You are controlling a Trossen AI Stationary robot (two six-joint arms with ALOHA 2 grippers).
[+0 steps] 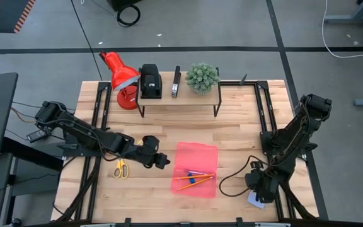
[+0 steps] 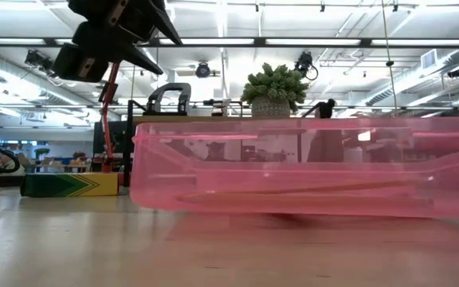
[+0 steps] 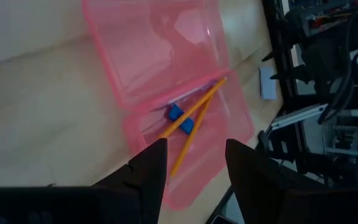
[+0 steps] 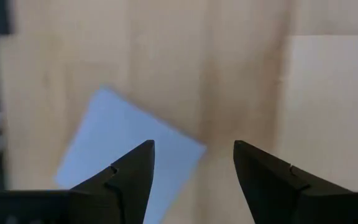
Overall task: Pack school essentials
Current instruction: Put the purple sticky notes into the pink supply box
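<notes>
— What do we have in the pink case (image 1: 196, 169) right now?

— We see it lying open on the wooden worktop (image 1: 238, 132), lid side flat beside the tray side. In the tray lie the two orange pencils (image 3: 194, 121), crossed over each other, with the pinkish pen (image 1: 197, 173) alongside and the small blue eraser (image 3: 175, 112) touching the pencils. A second blue bit sits just beside them; we cannot tell whether it is another eraser.

— And the lid half?

— Bare, as far as we can see through the pink plastic.

— Where are the other essentials?

— The yellow-handled scissors (image 1: 120, 168) lie on the worktop, left of the case. The yellow-green crayon box (image 2: 70, 184) lies flat on the worktop too — the low view shows it beside the case's end. The pale lavender-blue notepad (image 4: 126, 146) sits at the worktop's right front corner.

— The arms?

— The left gripper (image 1: 161, 160) hangs just beside the case's left edge, its fingers (image 3: 148, 171) parted with nothing between them. The right gripper (image 1: 258, 189) is low over the notepad, fingers spread wide above the sheet, not gripping it.

— Anything behind?

— A small shelf (image 1: 179, 98) at the back carries black desk devices (image 1: 150, 82) and a potted plant (image 1: 202, 77), with the red lamp (image 1: 121, 79) at its left end.
</notes>
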